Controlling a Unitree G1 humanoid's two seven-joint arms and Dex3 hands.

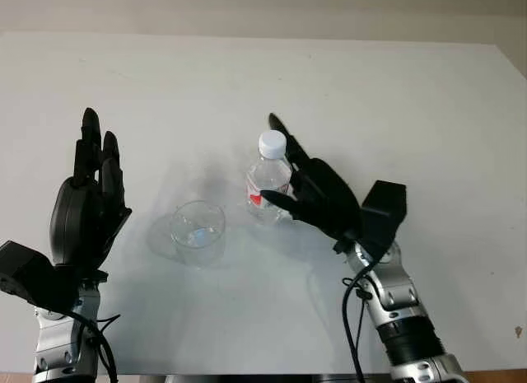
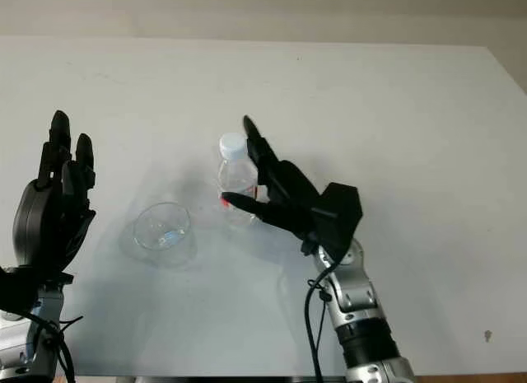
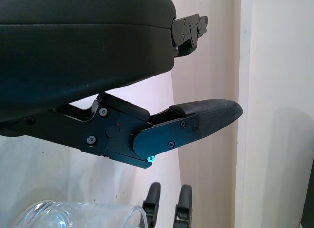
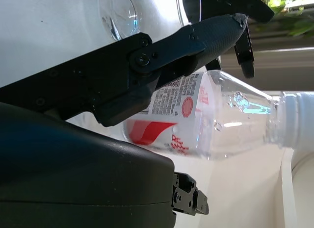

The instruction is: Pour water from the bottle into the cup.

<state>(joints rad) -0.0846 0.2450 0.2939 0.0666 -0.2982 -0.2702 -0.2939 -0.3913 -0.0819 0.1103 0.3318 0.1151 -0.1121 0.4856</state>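
Clear plastic bottle (image 1: 268, 179) upright mid-table, white cap on. Right hand (image 1: 317, 192) open beside it, fingers uncurled around it, not clamped. Cup (image 1: 198, 231) just left. Left hand (image 1: 86, 203) open, raised.

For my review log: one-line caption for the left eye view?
Right hand open around the capped bottle, cup beside it, left hand open nearby.

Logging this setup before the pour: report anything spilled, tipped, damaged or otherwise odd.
One thing stands out: the bottle still has its white cap on. It stands upright beside the upright cup, with no spill on the table. The right hand is at the bottle; the left hand is open, left of the cup.
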